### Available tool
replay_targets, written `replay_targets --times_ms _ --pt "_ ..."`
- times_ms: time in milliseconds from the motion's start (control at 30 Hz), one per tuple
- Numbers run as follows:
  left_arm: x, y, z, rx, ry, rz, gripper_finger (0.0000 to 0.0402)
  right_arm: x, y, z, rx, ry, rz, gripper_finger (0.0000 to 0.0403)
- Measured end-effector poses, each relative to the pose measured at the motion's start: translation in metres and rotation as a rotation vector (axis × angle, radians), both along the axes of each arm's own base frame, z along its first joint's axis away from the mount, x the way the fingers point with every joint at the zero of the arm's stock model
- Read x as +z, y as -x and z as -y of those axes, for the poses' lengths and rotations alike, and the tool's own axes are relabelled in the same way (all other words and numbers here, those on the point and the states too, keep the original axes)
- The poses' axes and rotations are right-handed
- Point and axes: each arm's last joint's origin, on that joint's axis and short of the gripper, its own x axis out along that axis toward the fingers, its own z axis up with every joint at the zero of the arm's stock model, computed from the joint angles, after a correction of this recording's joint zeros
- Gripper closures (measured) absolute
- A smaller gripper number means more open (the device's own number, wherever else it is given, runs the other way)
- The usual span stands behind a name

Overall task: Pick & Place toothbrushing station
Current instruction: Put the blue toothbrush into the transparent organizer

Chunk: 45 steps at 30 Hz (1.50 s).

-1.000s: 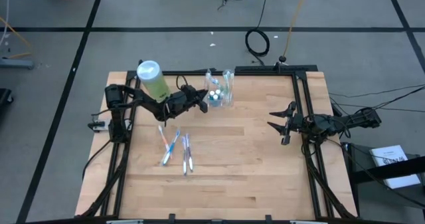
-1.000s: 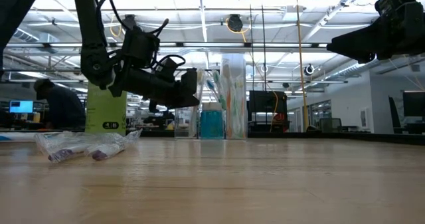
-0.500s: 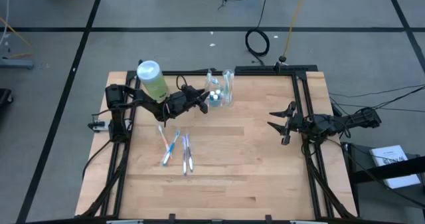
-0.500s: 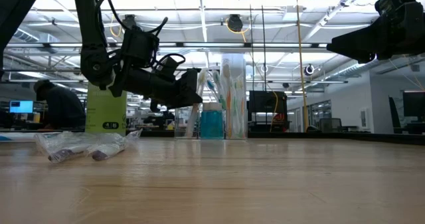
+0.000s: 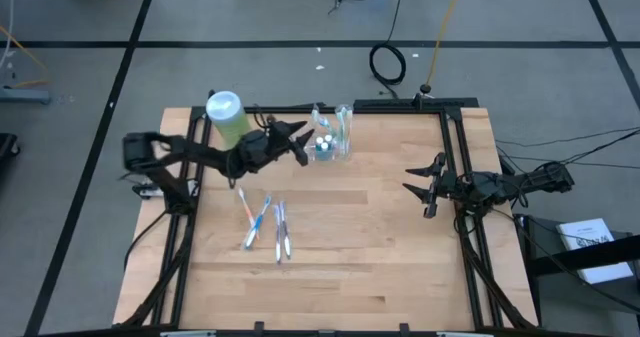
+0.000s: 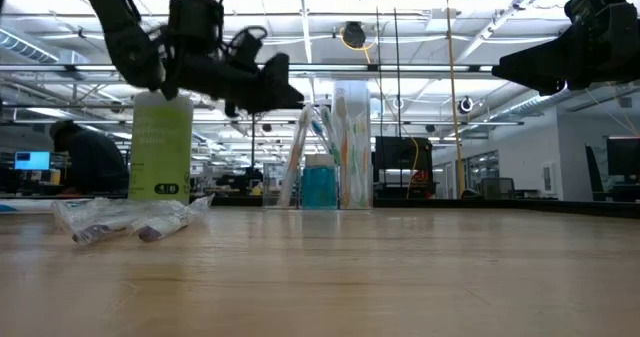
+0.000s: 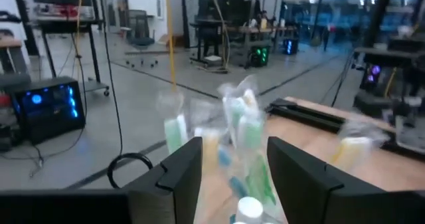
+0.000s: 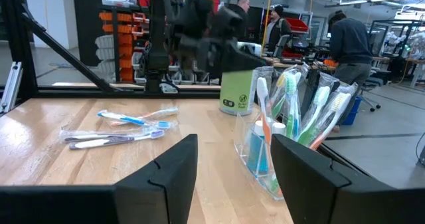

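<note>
Left gripper point(image 5: 300, 137): at about 11 o'clock on the table point(image 5: 380, 267), raised above the wood, fingers spread, empty; tips just short of the toothbrushing station, aimed at its upper part.

Toothbrushing station point(image 5: 332, 135): clear upright holder at about 12 o'clock, near the far table edge, standing on the wood. Loaded with several toothbrushes and a blue-tinted tube; contents rise above the rim. Framed between the spread fingers in the left wrist view point(image 7: 236, 127).

Green bottle point(image 5: 226, 115): white cap, upright at 10 o'clock, behind the left arm, well clear of the holder.

Wrapped toothbrushes point(image 5: 266, 224): loose pieces lying flat at about 9 o'clock, toward table centre, untouched.

Right gripper point(image 5: 425, 189): parked at 3 o'clock, fingers spread, empty, well apart from the holder.

Hazards, as judged: closing at present height likely to catch brush heads rather than the plastic wall, tipping the holder or spilling its contents. Thin clear wall likely slippery; pinch on one corner may twist it. Holder near far edge; forward push could slide it off.
</note>
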Motion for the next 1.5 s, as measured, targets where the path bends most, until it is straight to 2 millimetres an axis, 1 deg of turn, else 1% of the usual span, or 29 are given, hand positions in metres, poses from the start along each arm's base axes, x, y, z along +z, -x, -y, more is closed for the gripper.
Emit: replay_targets --times_ms 167,233,333,467,600,767,867,1000,1267,1500 --pt "0.029 0.017 0.023 -0.059 -0.002 -0.128 0.0224 0.000 0.000 0.000 0.000 0.000 0.000 0.0220" --pt "0.037 0.026 0.036 -0.097 0.024 -0.187 0.0224 0.000 0.000 0.000 0.000 0.000 0.000 0.0220" --pt "0.044 0.042 0.061 -0.175 0.085 -0.283 0.0224 0.000 0.000 0.000 0.000 0.000 0.000 0.0220" --pt "0.043 0.063 0.095 -0.272 0.243 -0.382 0.0224 0.000 0.000 0.000 0.000 0.000 0.000 0.0220" --pt "0.034 0.080 0.125 -0.321 0.429 -0.478 0.0224 0.000 0.000 0.000 0.000 0.000 0.000 0.0220" --pt "0.015 0.091 0.150 -0.306 0.650 -0.606 0.0224 0.000 0.000 0.000 0.000 0.000 0.000 0.0220" --pt "0.001 0.092 0.158 -0.268 0.772 -0.690 0.0224 0.000 0.000 0.000 0.000 0.000 0.000 0.0220" --pt "-0.017 0.087 0.164 -0.207 0.895 -0.806 0.0224 0.000 0.000 0.000 0.000 0.000 0.000 0.0220" --pt "-0.042 0.073 0.164 -0.107 0.927 -0.942 0.0224 0.000 0.000 0.000 0.000 0.000 0.000 0.0220" --pt "-0.048 0.072 0.160 -0.031 0.980 -0.960 0.0225 0.000 0.000 0.000 0.000 0.000 0.000 0.0220"
